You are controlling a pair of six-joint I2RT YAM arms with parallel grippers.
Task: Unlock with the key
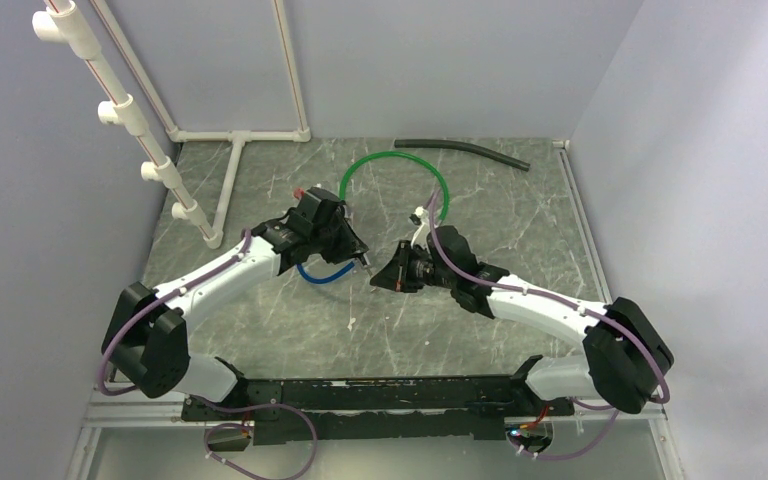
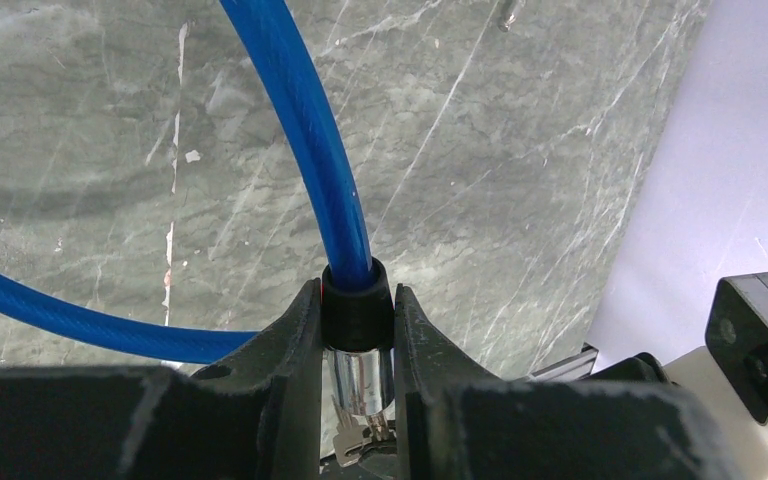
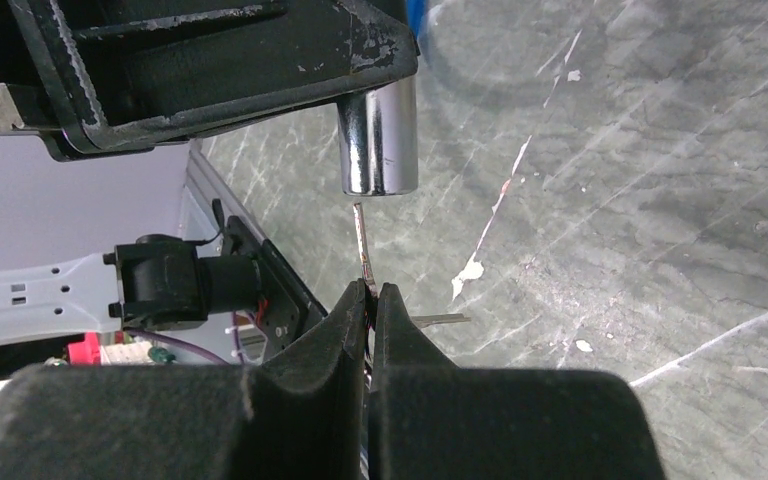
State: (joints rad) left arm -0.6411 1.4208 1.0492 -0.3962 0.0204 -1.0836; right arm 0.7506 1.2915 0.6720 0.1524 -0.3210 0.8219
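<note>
Glossy blue plastic cable, chromed barrel, metal key

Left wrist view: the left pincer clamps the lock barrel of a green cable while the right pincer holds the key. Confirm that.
Not right. The cable running from the lock barrel clamped in the left pincer is blue, not green, as the left wrist view shows. The green cable lies apart, farther back, in the top view. The right pincer does hold the key.
</note>
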